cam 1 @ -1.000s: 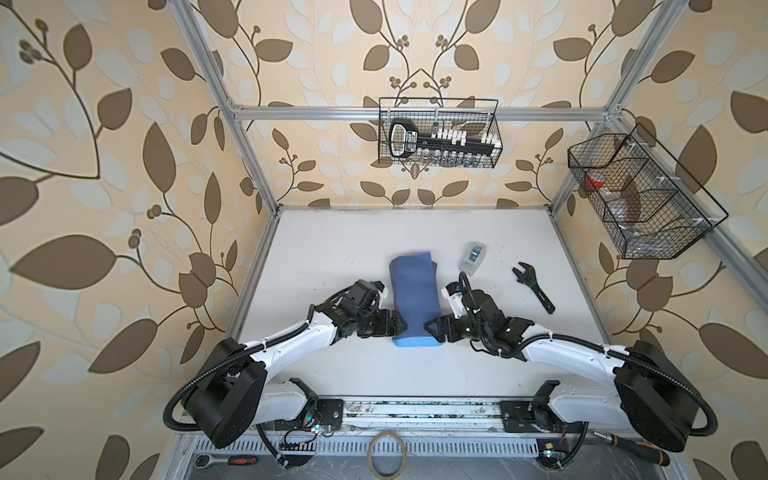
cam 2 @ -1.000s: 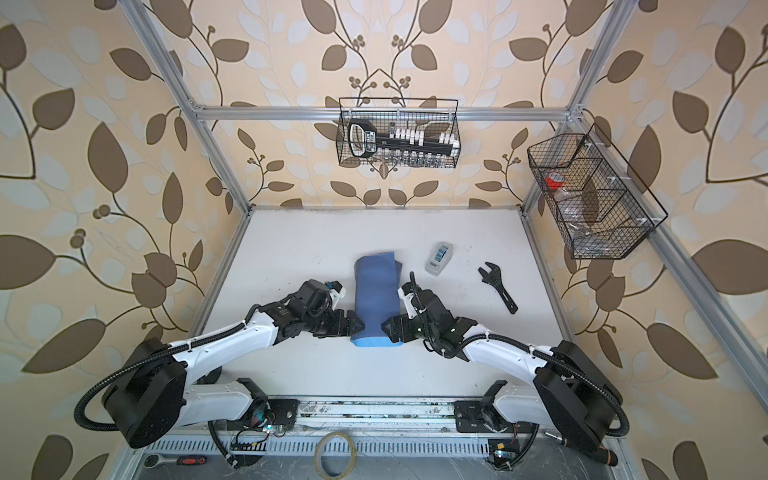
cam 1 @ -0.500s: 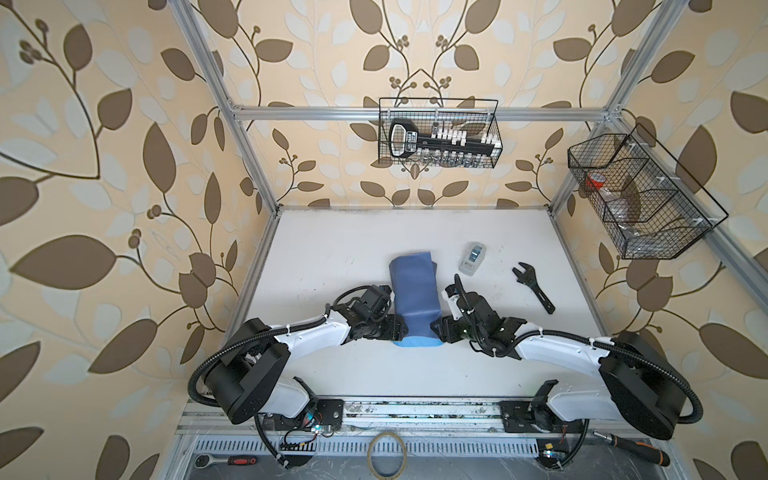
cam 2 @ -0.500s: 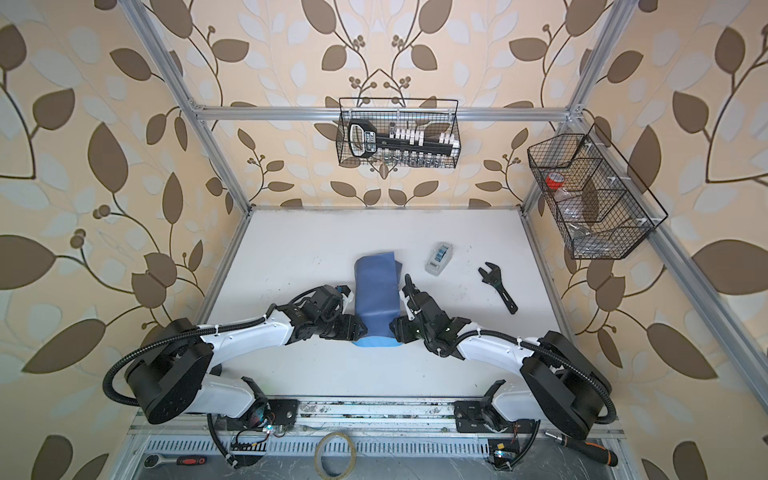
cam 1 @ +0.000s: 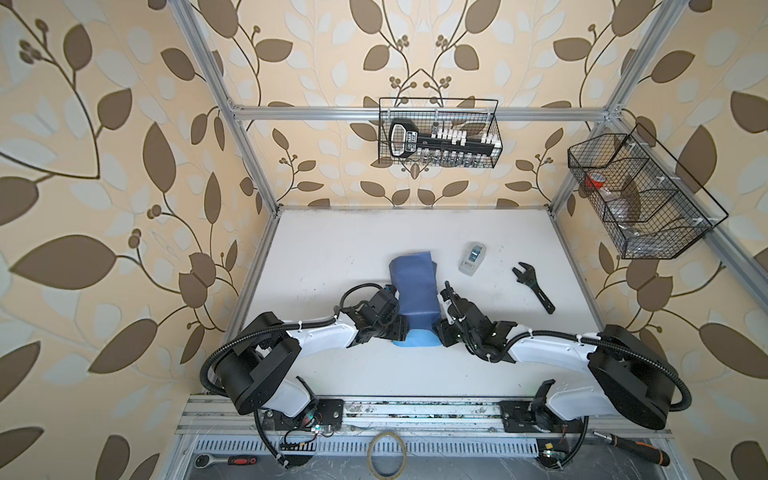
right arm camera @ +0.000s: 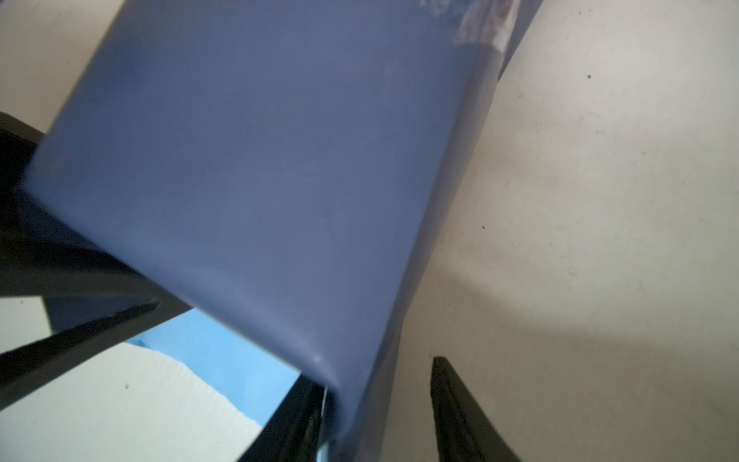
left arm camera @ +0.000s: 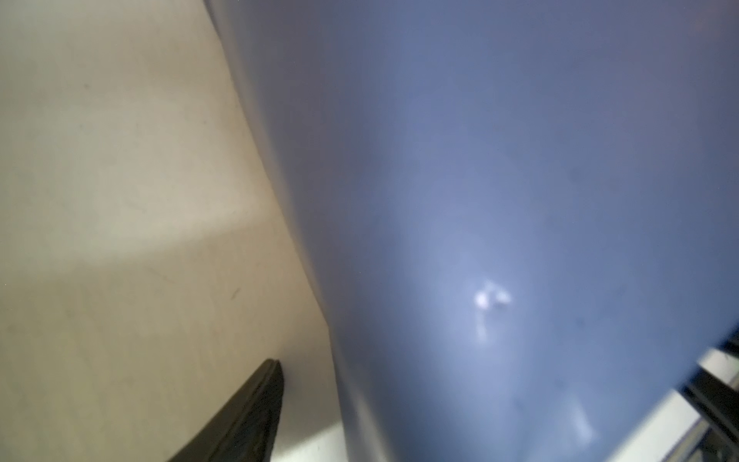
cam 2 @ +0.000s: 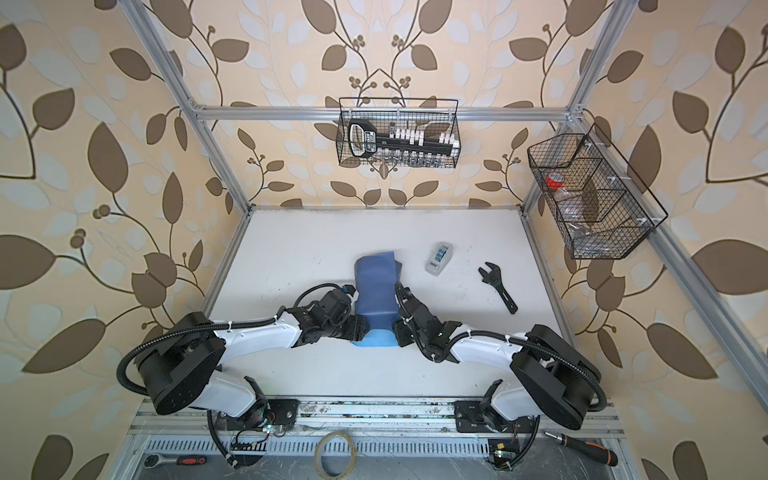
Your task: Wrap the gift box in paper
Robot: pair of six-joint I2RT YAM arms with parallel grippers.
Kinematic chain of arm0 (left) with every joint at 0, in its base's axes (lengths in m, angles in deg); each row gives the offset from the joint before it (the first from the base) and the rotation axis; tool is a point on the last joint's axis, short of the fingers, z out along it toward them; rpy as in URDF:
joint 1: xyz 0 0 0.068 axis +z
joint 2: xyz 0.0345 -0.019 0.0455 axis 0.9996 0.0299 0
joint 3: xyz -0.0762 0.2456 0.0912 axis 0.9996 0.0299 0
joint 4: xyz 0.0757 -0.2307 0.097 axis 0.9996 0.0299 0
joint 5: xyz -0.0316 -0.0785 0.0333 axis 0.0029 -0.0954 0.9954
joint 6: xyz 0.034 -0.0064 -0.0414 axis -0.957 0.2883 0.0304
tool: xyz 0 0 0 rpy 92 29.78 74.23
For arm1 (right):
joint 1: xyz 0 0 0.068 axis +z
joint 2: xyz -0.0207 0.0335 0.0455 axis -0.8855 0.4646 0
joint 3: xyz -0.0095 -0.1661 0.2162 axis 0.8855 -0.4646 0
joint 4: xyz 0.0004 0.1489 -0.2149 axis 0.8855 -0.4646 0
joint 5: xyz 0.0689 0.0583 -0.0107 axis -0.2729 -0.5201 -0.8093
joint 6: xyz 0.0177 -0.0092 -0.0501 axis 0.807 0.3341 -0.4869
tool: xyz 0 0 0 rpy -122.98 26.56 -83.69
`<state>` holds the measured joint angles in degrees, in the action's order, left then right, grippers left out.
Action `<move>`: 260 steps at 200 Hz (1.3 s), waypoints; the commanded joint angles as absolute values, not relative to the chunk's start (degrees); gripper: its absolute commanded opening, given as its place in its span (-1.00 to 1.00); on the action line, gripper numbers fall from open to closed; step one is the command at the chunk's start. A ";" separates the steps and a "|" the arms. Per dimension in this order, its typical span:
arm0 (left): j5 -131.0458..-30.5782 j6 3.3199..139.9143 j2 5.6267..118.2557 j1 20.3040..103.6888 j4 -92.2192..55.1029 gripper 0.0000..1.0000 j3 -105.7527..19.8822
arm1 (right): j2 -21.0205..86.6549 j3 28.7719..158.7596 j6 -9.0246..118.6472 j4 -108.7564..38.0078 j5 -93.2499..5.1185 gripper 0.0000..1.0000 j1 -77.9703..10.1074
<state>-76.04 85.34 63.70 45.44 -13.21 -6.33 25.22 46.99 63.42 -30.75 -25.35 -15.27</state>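
In both top views the paper [cam 1: 415, 291] sits in the middle of the table [cam 1: 332, 249], dark side up and draped over a raised shape that must be the gift box, which is itself hidden. A light-blue flap pokes out at the lower end. The left gripper [cam 1: 401, 330] and right gripper [cam 1: 436, 330] flank that lower end, and both arms lie low and stretched inward from the bottom corners with their wrists bent toward each other. The step looks like pinching the loose end of the wrap. To do it well, each side should take only the paper, close to the box corner, and both should pull evenly so the sheet stays taut and does not tear or drag the box. In the left wrist view the paper [left arm camera: 500, 180] fills the right of the frame. One finger [left arm camera: 244, 416] shows at the lower left, apart from the sheet, and I cannot tell how wide that gripper stands or whether it holds anything. In the right wrist view the fingers [right arm camera: 460, 416] stand apart at the bottom with the folded paper edge [right arm camera: 360, 400] between them. One finger touches the edge and the other is clear of it, so nothing is clamped yet.
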 commanded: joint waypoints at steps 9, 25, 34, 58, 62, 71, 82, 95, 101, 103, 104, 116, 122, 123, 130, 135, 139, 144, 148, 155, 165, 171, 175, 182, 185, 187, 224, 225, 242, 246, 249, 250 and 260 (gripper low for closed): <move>-73.10 84.71 63.13 44.78 -14.51 0.45 -4.51 | 26.47 46.22 62.93 -29.22 -20.41 -0.18 -14.20; -73.10 84.40 61.06 44.78 -14.35 0.51 -4.25 | 26.96 46.19 63.00 -28.92 -20.13 -0.21 -14.15; -73.19 84.17 60.20 44.78 -13.88 0.51 -4.43 | 27.18 46.22 62.96 -28.86 -19.97 -0.22 -14.08; -72.56 83.74 58.35 44.52 -12.83 0.50 -4.16 | 27.37 46.23 62.93 -28.84 -19.78 -0.25 -14.06; -72.10 83.62 58.08 44.52 -12.57 0.49 -4.20 | 27.29 46.26 62.90 -28.82 -19.70 -0.25 -14.06; -70.88 83.37 57.71 44.38 -11.77 0.44 -4.24 | 27.24 46.23 62.80 -28.84 -19.60 -0.25 -14.06; -69.64 83.07 57.47 44.35 -11.10 0.35 -4.25 | 27.26 46.28 62.78 -28.93 -19.63 -0.26 -14.13; -69.10 82.80 57.70 44.32 -11.38 0.22 -4.33 | 27.37 46.29 62.83 -28.90 -19.53 -0.27 -14.04; -69.13 82.78 58.10 44.21 -11.44 0.15 -4.50 | 27.38 46.29 62.82 -28.87 -19.52 -0.27 -14.06; -69.08 82.78 58.24 44.20 -11.44 0.13 -4.57 | 27.44 46.24 62.83 -28.92 -19.51 -0.27 -14.06; -69.08 82.74 58.31 44.23 -11.44 0.12 -4.63 | 27.45 46.27 62.80 -28.92 -19.51 -0.28 -14.06; -68.94 82.61 59.60 43.82 -11.68 0.01 -4.99 | 27.53 46.34 62.78 -28.93 -19.60 -0.28 -14.06; -68.48 82.59 60.26 43.48 -11.83 -0.04 -5.19 | 27.63 46.31 62.81 -28.87 -19.68 -0.28 -14.06; -68.47 82.60 60.41 43.43 -11.85 -0.04 -5.20 | 27.63 46.35 62.79 -28.86 -19.68 -0.29 -14.06; -68.01 82.74 61.17 43.05 -11.96 -0.10 -5.28 | 27.62 46.43 62.99 -28.84 -19.77 -0.29 -14.06; -67.77 82.85 61.66 42.77 -11.97 -0.14 -5.48 | 27.56 46.43 63.00 -28.76 -19.86 -0.29 -14.07; -67.44 82.95 61.95 42.61 -11.92 -0.17 -5.60 | 27.58 46.48 63.04 -28.67 -19.90 -0.30 -14.06; -67.05 83.07 61.98 42.36 -12.01 -0.21 -5.56 | 27.71 46.40 63.20 -28.67 -19.90 -0.31 -14.11; -66.70 83.25 61.98 42.20 -12.12 -0.24 -5.56 | 27.68 46.44 63.23 -28.67 -19.87 -0.31 -14.07; -66.28 83.54 63.62 41.98 -12.38 -0.28 -5.65 | 27.59 46.41 63.39 -28.67 -19.78 -0.33 -13.98; -65.83 83.95 64.21 41.64 -12.36 -0.31 -5.86 | 27.62 46.48 63.72 -28.83 -19.52 -0.34 -13.97; -65.47 84.23 64.42 41.45 -12.19 -0.34 -5.99 | 27.62 46.45 63.98 -28.99 -19.19 -0.35 -13.97; -65.23 84.32 64.51 41.29 -12.08 -0.36 -6.10 | 27.57 46.47 64.19 -29.10 -19.08 -0.36 -13.97; -64.67 84.57 64.52 41.10 -11.76 -0.39 -6.32 | 27.59 46.48 64.55 -29.35 -18.91 -0.37 -13.97; -64.41 84.74 64.62 41.02 -11.57 -0.40 -6.39 | 27.70 46.51 64.68 -29.42 -18.85 -0.37 -14.00; -64.28 84.79 64.68 41.01 -11.54 -0.41 -6.39 | 27.76 46.55 64.81 -29.45 -18.80 -0.38 -13.91; -64.16 85.81 65.25 40.48 -11.12 -0.49 -7.31 | 28.73 46.58 67.85 -29.47 -17.67 -0.45 -13.67; -64.11 85.83 65.28 40.48 -11.06 -0.49 -7.31 | 28.80 46.57 67.90 -29.46 -17.62 -0.45 -13.69; -63.41 86.52 65.67 40.30 -10.50 -0.53 -7.66 | 29.49 46.78 69.05 -29.28 -17.23 -0.49 -13.46; -63.22 86.68 65.68 40.22 -10.41 -0.55 -7.64 | 29.77 46.80 69.30 -29.27 -17.12 -0.49 -13.43; -63.11 86.73 65.67 40.20 -10.39 -0.55 -7.62 | 29.91 46.87 69.45 -29.22 -17.00 -0.50 -13.38; -63.06 86.78 65.71 40.20 -10.38 -0.56 -7.61 | 29.91 46.85 69.45 -29.21 -16.98 -0.50 -13.37; -62.70 87.24 65.76 40.12 -10.31 -0.59 -7.67 | 30.25 47.02 69.76 -29.37 -16.88 -0.52 -13.36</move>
<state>-65.88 85.51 65.05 40.67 -12.45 -6.11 28.94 46.99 67.66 -28.98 -19.16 -13.76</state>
